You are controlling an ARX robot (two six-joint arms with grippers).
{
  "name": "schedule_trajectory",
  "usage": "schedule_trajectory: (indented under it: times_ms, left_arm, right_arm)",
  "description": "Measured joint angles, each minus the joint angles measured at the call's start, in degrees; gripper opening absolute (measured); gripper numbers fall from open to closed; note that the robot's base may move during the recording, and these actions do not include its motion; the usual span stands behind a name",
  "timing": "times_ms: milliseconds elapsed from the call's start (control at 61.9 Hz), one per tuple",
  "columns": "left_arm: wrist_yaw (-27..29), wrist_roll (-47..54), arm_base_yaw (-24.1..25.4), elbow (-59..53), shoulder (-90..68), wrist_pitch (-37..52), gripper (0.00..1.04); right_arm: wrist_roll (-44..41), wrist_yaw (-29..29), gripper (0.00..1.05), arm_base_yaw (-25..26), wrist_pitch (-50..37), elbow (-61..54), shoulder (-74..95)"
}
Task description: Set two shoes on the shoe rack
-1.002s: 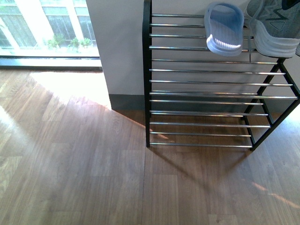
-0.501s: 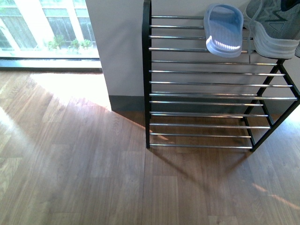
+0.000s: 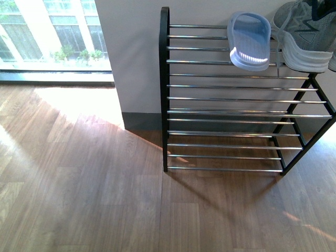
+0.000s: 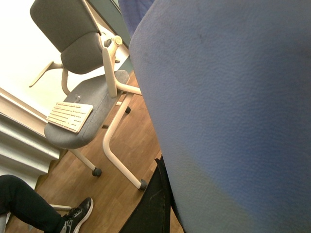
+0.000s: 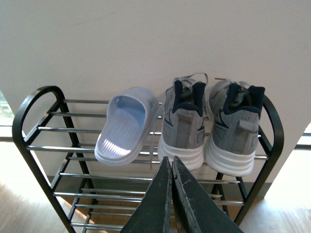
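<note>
- Black-framed shoe rack [image 3: 164, 89] with tiers of chrome rods stands against the white wall [image 3: 136, 52] on the wooden floor [image 3: 79, 184]; it serves as the landmark for every place given below.
- On the rack's top tier lies one pale blue slide sandal [image 5: 125, 127], tilted across the rods, heel end toward the rack's front edge.
- Just beside the sandal, on the same tier, two grey knit sneakers [image 5: 184, 124] stand side by side, heels outward; the further one [image 5: 234, 128] sits at the rack's end frame.
- Right gripper [image 5: 171, 167] hangs in front of the rack, below the top tier's front rod, jaws pressed together and grasping nothing.
- Left gripper: its fingers are hidden; a pale blue rubber surface [image 4: 228, 107] fills the left wrist view, and whether it is clamped cannot be told.
- Away from the rack, an office chair [image 4: 82, 116] carries a keyboard [image 4: 69, 116].
</note>
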State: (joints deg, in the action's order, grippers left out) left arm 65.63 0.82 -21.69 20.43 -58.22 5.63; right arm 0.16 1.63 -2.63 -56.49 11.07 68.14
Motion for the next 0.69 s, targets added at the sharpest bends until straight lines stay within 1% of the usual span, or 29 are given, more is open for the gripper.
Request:
schedule_trajectory:
  times_ms: [16, 97, 113, 210, 323, 485, 695]
  left_arm:
    - [0.0, 0.02, 0.0, 0.0, 0.0, 0.0, 0.02]
    - [0.0, 0.02, 0.0, 0.0, 0.0, 0.0, 0.02]
    - [0.0, 0.0, 0.0, 0.0, 0.0, 0.0, 0.02]
    - [0.0, 0.02, 0.0, 0.0, 0.0, 0.0, 0.02]
    - [0.0, 0.0, 0.0, 0.0, 0.0, 0.0, 0.02]
    - [0.0, 0.0, 0.0, 0.0, 0.0, 0.0, 0.02]
    - [0.0, 0.02, 0.0, 0.0, 0.0, 0.0, 0.02]
  right_arm:
    - [-0.02, -1.05, 0.01, 0.68, 0.33, -0.46, -0.76]
    - [-0.02, -1.42, 0.01, 1.99, 1.46, -2.03, -3.39]
    - [0.0, -1.36, 0.01, 2.38, -0.11, -3.13, -3.41]
    - [0.0, -1.51, 0.01, 2.54, -1.05, -5.27, -4.31]
    - [-0.02, -1.66, 0.01, 2.54, 1.88, -7.13, -8.22]
    - [-0.02, -1.64, 0.01, 2.56, 7.98, -8.83, -16.52]
    - [-0.02, -1.64, 0.01, 2.56, 18.21, -9.88, -28.52]
